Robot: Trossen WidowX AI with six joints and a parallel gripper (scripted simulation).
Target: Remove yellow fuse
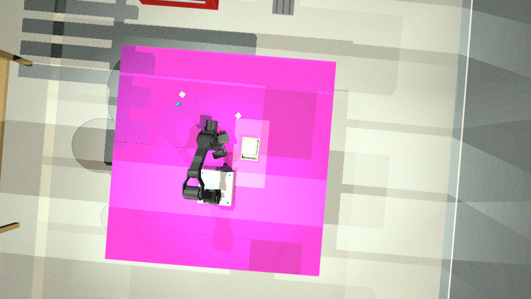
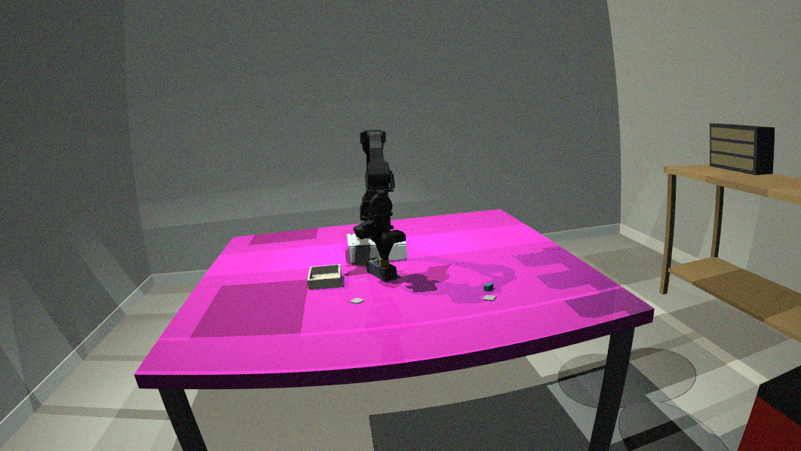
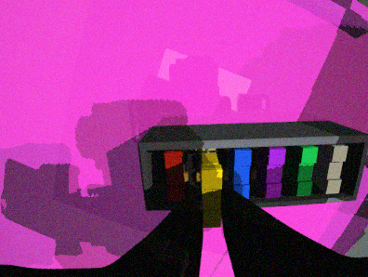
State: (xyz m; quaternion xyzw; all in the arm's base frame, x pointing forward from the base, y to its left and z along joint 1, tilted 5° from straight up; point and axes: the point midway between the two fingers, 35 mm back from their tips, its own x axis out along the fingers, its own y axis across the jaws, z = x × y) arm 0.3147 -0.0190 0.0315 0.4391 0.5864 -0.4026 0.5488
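Overhead, table-front and close wrist views

The arm (image 2: 376, 185) was matte black throughout, built of blocky links with rounded cylindrical joints, mounted on a pale grey box base (image 1: 222, 182); its fingers were plain black wedges

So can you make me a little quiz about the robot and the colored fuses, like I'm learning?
1. Which color fuse is the gripper shut on?
A. red
B. yellow
C. green

2. True or false: the yellow fuse is already lying in the tray.

3. Fill in the gap: in the wrist view, the fuse just to the right of the yellow one in the fuse block is ____.

Key:
1. B. The fingers are shut on the yellow fuse.
2. False. It is still held over the fuse block, and the tray sits apart on the table.
3. Blue; the blue fuse is next to it.
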